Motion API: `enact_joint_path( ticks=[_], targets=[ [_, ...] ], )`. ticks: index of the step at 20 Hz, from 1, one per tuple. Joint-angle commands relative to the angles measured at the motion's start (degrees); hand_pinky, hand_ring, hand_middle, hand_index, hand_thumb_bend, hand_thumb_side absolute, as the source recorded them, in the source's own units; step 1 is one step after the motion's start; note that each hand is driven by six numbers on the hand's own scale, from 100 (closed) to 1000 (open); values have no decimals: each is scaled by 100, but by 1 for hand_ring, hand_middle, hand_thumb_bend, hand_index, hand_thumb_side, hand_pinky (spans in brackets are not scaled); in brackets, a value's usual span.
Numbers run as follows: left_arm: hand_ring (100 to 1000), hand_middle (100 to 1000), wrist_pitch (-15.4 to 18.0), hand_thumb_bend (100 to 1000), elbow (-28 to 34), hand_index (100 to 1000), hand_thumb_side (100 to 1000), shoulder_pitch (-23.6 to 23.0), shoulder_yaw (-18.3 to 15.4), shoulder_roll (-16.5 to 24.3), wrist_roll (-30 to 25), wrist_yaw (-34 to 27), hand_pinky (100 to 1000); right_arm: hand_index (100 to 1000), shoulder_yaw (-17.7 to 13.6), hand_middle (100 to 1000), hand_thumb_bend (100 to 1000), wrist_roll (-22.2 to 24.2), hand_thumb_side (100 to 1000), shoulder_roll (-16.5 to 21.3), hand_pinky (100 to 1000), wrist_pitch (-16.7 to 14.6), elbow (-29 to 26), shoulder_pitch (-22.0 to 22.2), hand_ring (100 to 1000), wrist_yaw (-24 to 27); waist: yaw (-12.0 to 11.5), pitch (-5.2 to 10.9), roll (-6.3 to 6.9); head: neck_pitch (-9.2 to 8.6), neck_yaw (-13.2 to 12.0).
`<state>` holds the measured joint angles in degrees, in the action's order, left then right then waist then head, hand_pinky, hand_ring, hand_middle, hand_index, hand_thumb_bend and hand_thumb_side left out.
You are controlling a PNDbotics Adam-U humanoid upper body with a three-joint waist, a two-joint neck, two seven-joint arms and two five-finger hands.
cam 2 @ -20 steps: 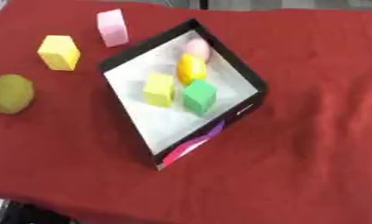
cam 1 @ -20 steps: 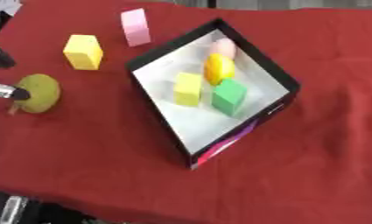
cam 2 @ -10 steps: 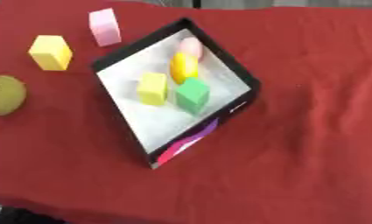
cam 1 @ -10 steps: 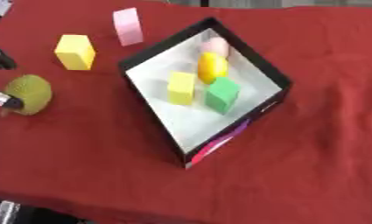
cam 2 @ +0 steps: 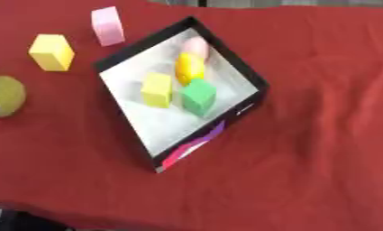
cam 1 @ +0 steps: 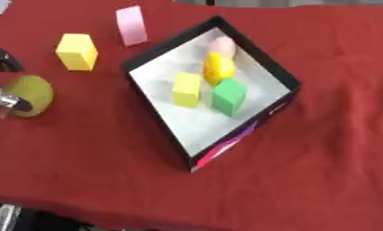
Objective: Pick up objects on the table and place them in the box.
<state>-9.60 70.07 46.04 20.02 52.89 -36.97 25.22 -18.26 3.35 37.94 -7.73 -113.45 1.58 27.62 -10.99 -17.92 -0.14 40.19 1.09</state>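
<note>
- Four things lie inside our box, a black-walled tray with a white floor set cornerwise on the red cloth: a yellow block, a green block, a rounded yellow piece and a pale pink rounded piece toward the far corner.
- We see the green block just beside the yellow block, and the rounded yellow piece touching or nearly touching the green block's far side.
- Three things remain outside the box on the cloth, all to its left: a pink block standing near the far edge, a second yellow cube nearer us, and an olive-green round fruit closest to the left edge.
- Our left hand shows only at the left edge of both views, as a few dark and silver fingers; one lies against the near left side of the green fruit. We cannot tell whether the fingers are curled round the fruit or merely touching it.
- Our right hand shows in neither view.
- One coloured pink and purple patch marks the box's near outer wall.
</note>
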Motion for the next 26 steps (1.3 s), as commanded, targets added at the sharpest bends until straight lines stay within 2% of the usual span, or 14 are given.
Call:
enact_joint_path(
  ticks=[1, 13, 19, 20, 21, 22, 24, 25, 26],
  targets=[
    [870, 788, 24, 756, -123, 847, 432, 156, -19, 23, 84, 171, 896, 888, -37, 647, 100, 27, 527, 63, 934, 6, -114, -11, 676, -60, -5, 119, -2, -13, -7],
    [875, 796, 222, 794, -594, 855, 335, 260, -19, -206, 163, 888, 899, 889, -37, 649, 100, 130, 526, -61, 940, 40, -114, 11, 677, -187, 3, 65, -48, -68, -81],
    [874, 794, 269, 762, -708, 852, 334, 224, -98, -191, 131, 988, 897, 888, -15, 649, 100, 174, 527, -95, 942, 81, -114, 23, 678, -254, -6, 59, -45, -64, -97],
    [864, 782, 243, 673, -715, 840, 315, 220, -119, -197, 156, 970, 884, 888, -12, 649, 100, 179, 527, -102, 942, 94, -114, 23, 678, -264, -8, 57, -44, -69, -102],
    [859, 778, 197, 650, -721, 836, 305, 216, -141, -207, 197, 936, 880, 888, -12, 649, 100, 180, 527, -109, 943, 109, -114, 23, 678, -277, -10, 57, -45, -71, -103],
    [824, 735, 140, 513, -728, 811, 234, 213, -172, -215, 252, 886, 841, 888, -11, 650, 100, 180, 527, -115, 943, 122, -114, 25, 678, -290, -10, 56, -49, -74, -96],
    [767, 664, -9, 350, -698, 741, 156, 214, -260, -229, 399, 751, 770, 889, -12, 650, 100, 180, 526, -123, 943, 128, -114, 33, 679, -316, -8, 56, -57, -77, -90],
    [761, 657, -85, 321, -641, 733, 152, 204, -303, -237, 481, 671, 762, 889, -15, 650, 100, 179, 526, -126, 943, 121, -114, 37, 679, -328, -8, 54, -60, -81, -87],
    [746, 643, -142, 227, -567, 709, 111, 193, -337, -239, 568, 586, 739, 889, -16, 650, 100, 178, 526, -129, 944, 116, -114, 41, 679, -338, -7, 54, -63, -82, -84]
  ],
)
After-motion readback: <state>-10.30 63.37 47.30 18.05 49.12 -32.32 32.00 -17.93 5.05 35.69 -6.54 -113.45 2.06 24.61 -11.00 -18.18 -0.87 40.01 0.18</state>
